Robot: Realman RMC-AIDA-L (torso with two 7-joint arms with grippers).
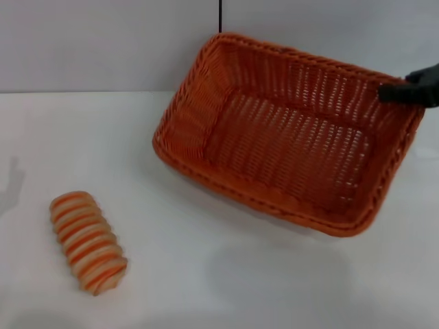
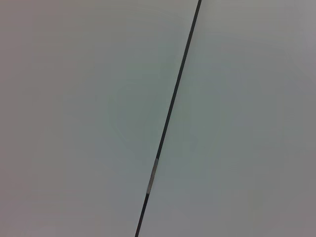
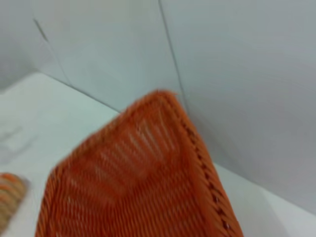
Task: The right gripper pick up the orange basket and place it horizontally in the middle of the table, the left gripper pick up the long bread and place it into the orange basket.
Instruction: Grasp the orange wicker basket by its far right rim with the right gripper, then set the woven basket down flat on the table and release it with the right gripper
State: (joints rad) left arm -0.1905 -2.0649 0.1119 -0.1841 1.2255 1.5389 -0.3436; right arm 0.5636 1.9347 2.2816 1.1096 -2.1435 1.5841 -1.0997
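Note:
The orange basket (image 1: 288, 137) is at the right of the white table (image 1: 103, 137), skewed and tilted, and a soft shadow on the tabletop in front of it suggests it is lifted. My right gripper (image 1: 409, 89) is shut on the basket's far right rim, with only its black tip showing at the frame edge. The right wrist view looks down into the basket (image 3: 143, 182). The striped long bread (image 1: 89, 241) lies at the front left of the table, far from the basket, and one end of the long bread (image 3: 10, 195) shows in the right wrist view. My left gripper is out of view.
A grey wall (image 1: 103, 41) with a thin black vertical seam (image 1: 220, 15) stands behind the table. The left wrist view shows only that wall and the seam (image 2: 170, 108). White tabletop lies between the bread and the basket.

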